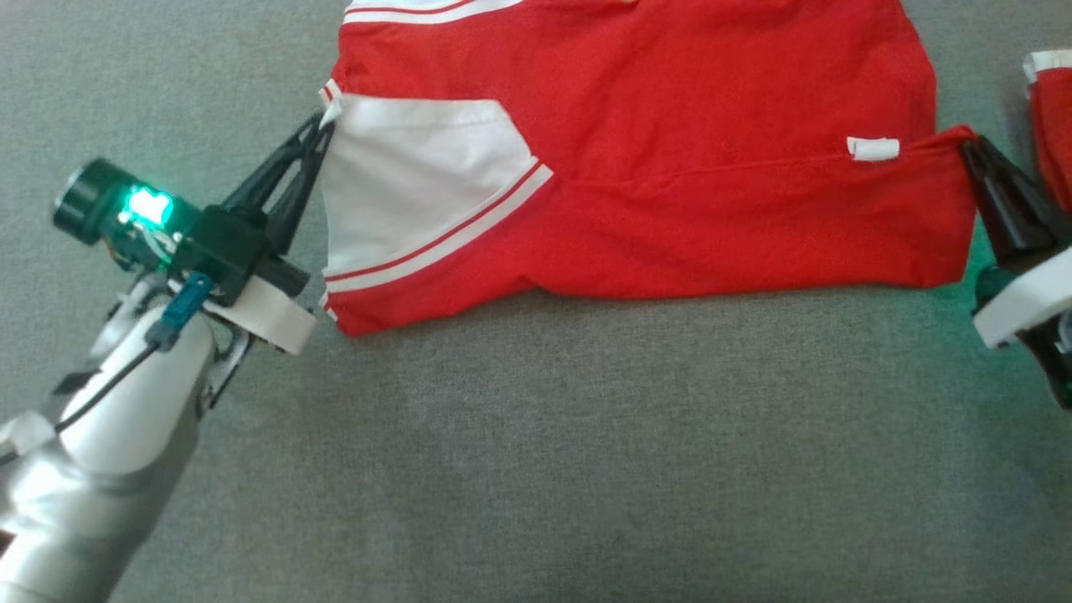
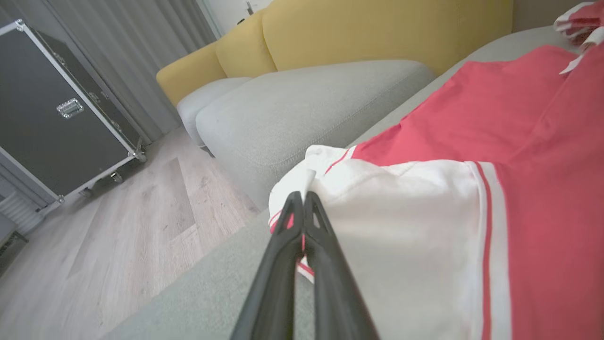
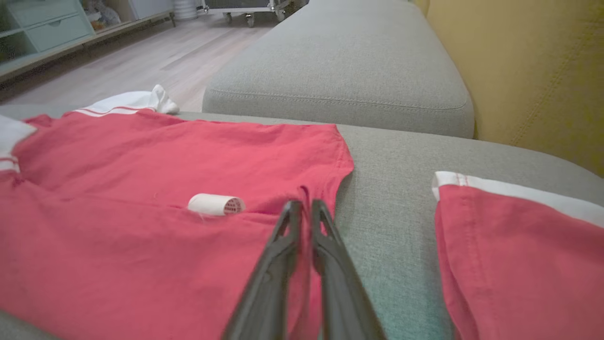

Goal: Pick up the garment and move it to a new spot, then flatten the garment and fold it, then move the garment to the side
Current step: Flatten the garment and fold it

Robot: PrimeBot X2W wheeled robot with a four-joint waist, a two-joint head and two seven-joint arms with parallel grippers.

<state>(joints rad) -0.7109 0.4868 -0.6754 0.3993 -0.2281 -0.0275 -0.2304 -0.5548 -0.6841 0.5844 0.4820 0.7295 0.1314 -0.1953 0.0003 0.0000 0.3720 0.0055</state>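
Red jersey garment (image 1: 670,100) with white sleeve panel and striped trim is lying spread on the grey woven sofa seat (image 1: 536,435), upper-middle of the head view. A crease is running across the red cloth between the two grips.

Left pincer (image 1: 327,124): pale forearm (image 1: 126,419) is slanting up from the lower left, long dark fingers pointing up-right, pressed together and pinching the white sleeve edge at the garment's left side.

Right pincer (image 1: 969,149): it is entering from the right edge, fingers pointing up-left, squeezed onto the red corner at the garment's right side.

Small white rolled label (image 1: 873,148) is sitting on the red cloth near the right pincer. A red cloth piece (image 1: 1053,134) with a white band is lying just beyond it, apart from the garment.
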